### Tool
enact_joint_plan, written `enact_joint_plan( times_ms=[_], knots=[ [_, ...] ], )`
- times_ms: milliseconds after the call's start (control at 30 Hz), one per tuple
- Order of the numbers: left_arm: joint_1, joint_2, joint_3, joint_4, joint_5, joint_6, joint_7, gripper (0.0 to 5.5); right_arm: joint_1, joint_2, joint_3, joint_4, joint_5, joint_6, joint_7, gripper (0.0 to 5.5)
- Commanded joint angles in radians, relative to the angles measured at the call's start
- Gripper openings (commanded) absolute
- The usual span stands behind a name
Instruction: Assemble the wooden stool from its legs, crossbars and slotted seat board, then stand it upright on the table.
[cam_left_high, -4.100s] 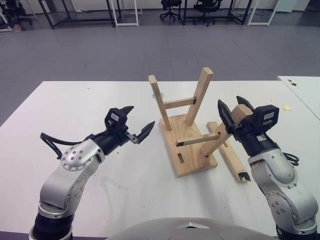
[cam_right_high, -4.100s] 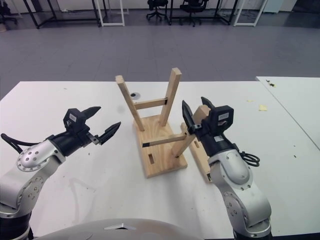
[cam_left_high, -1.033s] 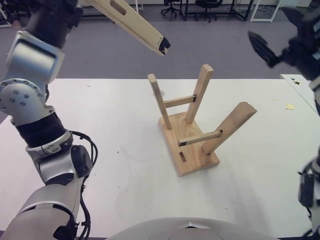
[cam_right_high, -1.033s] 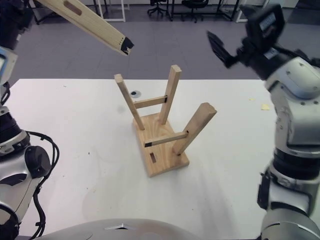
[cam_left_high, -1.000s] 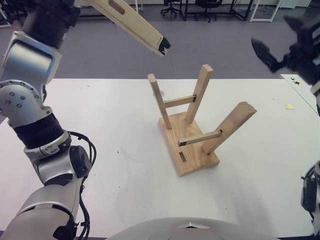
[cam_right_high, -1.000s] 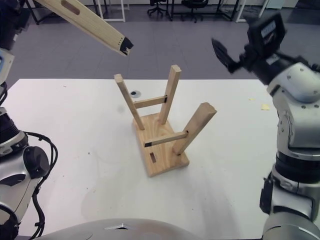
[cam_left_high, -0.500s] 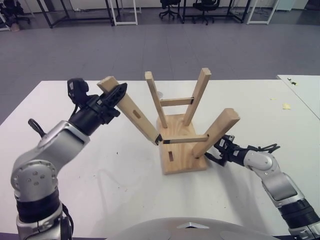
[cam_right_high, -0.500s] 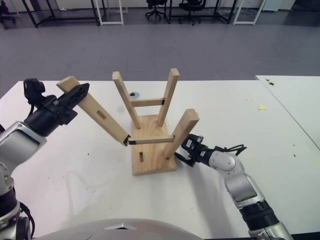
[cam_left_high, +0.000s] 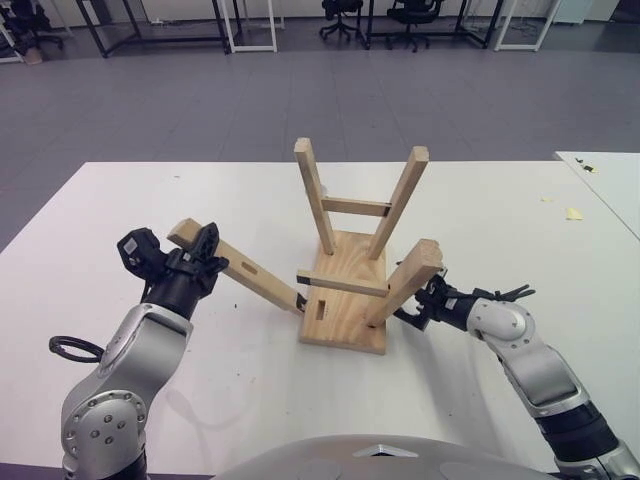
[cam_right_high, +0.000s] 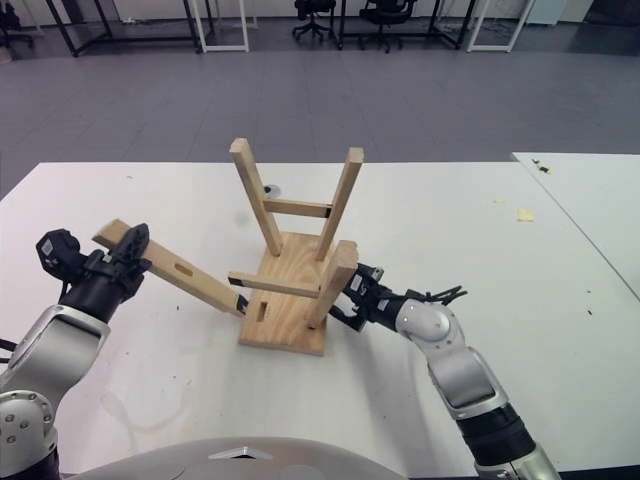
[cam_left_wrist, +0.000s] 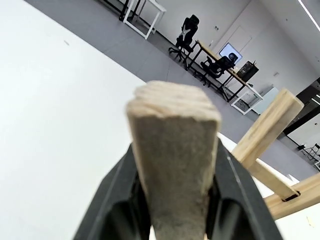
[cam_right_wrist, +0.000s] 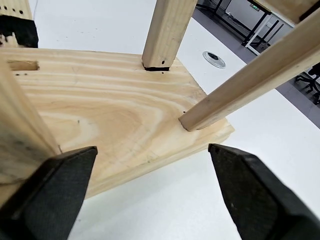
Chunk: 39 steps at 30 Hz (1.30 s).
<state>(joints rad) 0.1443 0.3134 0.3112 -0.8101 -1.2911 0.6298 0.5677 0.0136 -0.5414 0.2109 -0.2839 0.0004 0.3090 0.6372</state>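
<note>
Pale wooden stool (cam_left_high: 352, 250) upside down on my white worktop (cam_left_high: 500, 210), slotted seat board (cam_left_high: 345, 268) flat, three legs up, fourth wooden leg (cam_left_high: 250, 272) tilted, lower end at the board's left edge, my left hand (cam_left_high: 203, 257) clenched on its upper end, my right hand (cam_left_high: 424, 304) spread open beside the near right leg (cam_left_high: 405, 285).

Left arm (cam_left_high: 152, 342) and right arm (cam_left_high: 535, 368) are both rocking rounded silver shells, going black toward the left gripper (cam_left_high: 207, 252) and right gripper (cam_right_wrist: 152, 149). A screw-dotted joint disc (cam_left_high: 100, 432) is showing, black cables (cam_left_high: 68, 350) looping out by the elbow.
</note>
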Motion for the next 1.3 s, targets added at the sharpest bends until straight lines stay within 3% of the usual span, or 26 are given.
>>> enact_joint_plan(
  times_ms=[33, 200, 433, 1067, 1300],
  knots=[
    [-0.053, 0.013, 0.009, -0.036, -0.034, -0.049, 0.048, 1.03, 0.014, -0.013, -0.026, 0.015, -0.006, 0.002, -0.012, 4.18],
    [-0.014, 0.004, -0.044, -0.039, -0.116, -0.071, 0.089, 1.03, 0.014, -0.027, -0.063, 0.054, -0.018, -0.013, -0.03, 4.18],
    [0.07, 0.032, -0.095, -0.034, -0.066, -0.067, 0.077, 1.03, -0.025, -0.037, -0.083, 0.1, -0.035, -0.035, -0.033, 4.18],
    [0.053, 0.028, -0.33, -0.108, 0.47, 0.023, 0.063, 1.03, -0.043, -0.018, -0.083, -0.025, -0.031, 0.078, -0.028, 4.18],
    [0.037, 0.084, -0.271, -0.06, 0.552, 0.024, -0.054, 1.03, -0.051, -0.021, -0.103, -0.007, -0.03, 0.077, -0.03, 4.18]
  ],
)
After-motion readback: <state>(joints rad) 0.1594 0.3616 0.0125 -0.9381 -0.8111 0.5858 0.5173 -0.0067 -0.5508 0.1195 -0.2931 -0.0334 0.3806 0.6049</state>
